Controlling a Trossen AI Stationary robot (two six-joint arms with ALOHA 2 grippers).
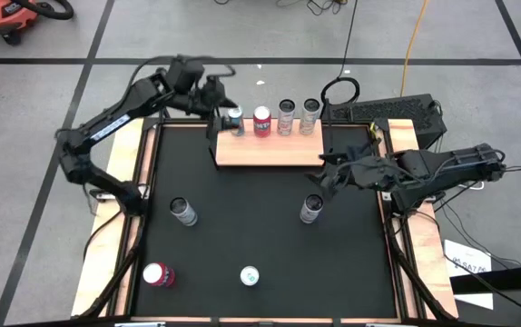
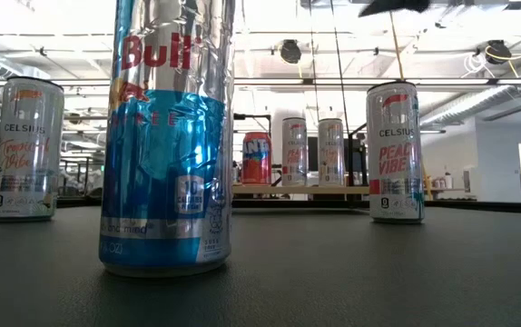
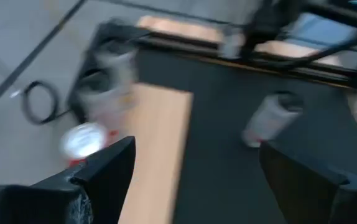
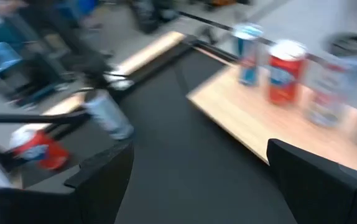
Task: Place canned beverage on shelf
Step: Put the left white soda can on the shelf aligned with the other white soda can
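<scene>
Silver can, upright on the black tabletop, is catalogued just near-left of the right end effector, whose fingers are spread and empty. Shelf is set beyond, four cans lined along its far edge. Left end effector, released, is stationed beside the shelf's leftmost can.

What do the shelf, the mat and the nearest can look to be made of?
Shelf: light, unpainted wood, going by its pale matte top. Mat: black, dull, probably rubber or foam. Nearest can: shiny metal, likely aluminium, with bright reflections on its blue and silver print.
</scene>
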